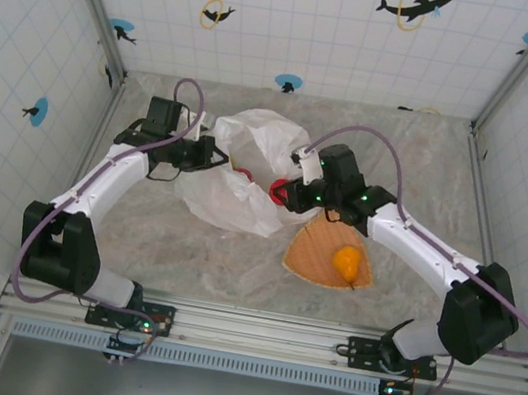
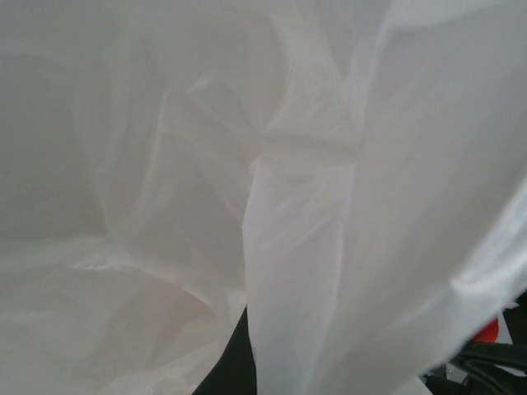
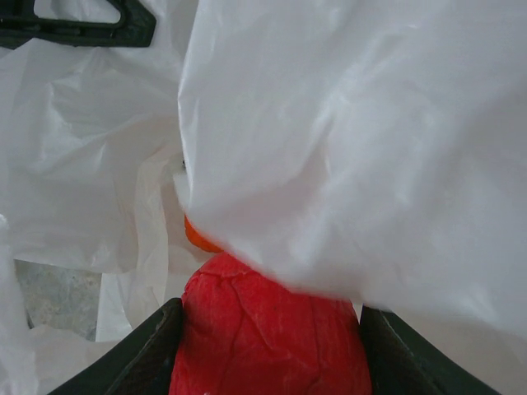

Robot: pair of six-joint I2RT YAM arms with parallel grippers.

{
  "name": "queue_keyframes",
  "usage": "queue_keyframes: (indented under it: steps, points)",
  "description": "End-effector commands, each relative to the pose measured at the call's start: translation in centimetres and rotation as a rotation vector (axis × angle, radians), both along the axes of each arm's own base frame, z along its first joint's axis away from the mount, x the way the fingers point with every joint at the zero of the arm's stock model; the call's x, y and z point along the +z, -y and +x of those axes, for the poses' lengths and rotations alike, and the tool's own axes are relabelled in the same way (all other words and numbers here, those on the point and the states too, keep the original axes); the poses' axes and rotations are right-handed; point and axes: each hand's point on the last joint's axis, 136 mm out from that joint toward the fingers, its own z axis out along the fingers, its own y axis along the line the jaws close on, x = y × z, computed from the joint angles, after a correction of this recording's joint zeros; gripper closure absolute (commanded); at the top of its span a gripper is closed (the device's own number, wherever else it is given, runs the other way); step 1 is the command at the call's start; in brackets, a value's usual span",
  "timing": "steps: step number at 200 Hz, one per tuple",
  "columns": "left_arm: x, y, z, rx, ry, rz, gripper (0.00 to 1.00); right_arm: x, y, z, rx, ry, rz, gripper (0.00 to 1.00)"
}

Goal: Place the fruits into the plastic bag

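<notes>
The plastic bag (image 1: 250, 160) lies crumpled at mid-table, its mouth facing right. My left gripper (image 1: 218, 157) grips its left edge, and white film (image 2: 313, 206) drapes over one dark finger (image 2: 226, 370). My right gripper (image 1: 280, 192) is at the bag's mouth, shut on a wrinkled red fruit (image 3: 263, 346) held between both fingers (image 3: 140, 354). An orange fruit (image 3: 198, 237) peeks out under a fold of the bag (image 3: 354, 148) just beyond the red one. A yellow-orange fruit (image 1: 345, 262) rests on the flat orange tray (image 1: 311, 251). A small red spot (image 1: 243, 171) shows inside the bag.
The orange fan-shaped tray sits right of the bag, below my right forearm. Tiled walls enclose the table on three sides. Bare marbled tabletop (image 1: 203, 258) lies between the bag and the arm bases. Part of the left gripper's black frame (image 3: 82, 25) shows in the right wrist view.
</notes>
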Motion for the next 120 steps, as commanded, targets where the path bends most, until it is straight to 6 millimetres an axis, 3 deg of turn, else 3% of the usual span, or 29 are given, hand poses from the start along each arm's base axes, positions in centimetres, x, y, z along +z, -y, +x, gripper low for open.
queue_keyframes:
  steps: [1, 28, 73, 120]
  points:
    - [0.3, -0.1, -0.4, 0.003, 0.0, -0.011, 1.0, -1.2, -0.1, 0.8, -0.021, 0.042, -0.026, 0.57]
    - [0.2, 0.0, -0.3, 0.004, -0.001, -0.015, 1.0, -2.8, -0.8, 1.2, -0.045, 0.039, -0.052, 0.56]
    - [0.2, 0.1, -0.3, 0.0, -0.005, -0.018, 1.0, -2.0, -5.1, 3.4, -0.101, 0.089, 0.095, 0.55]
    - [0.1, 0.1, -0.3, 0.003, -0.01, -0.018, 1.0, -3.7, -8.2, 5.5, -0.208, 0.125, 0.097, 0.55]
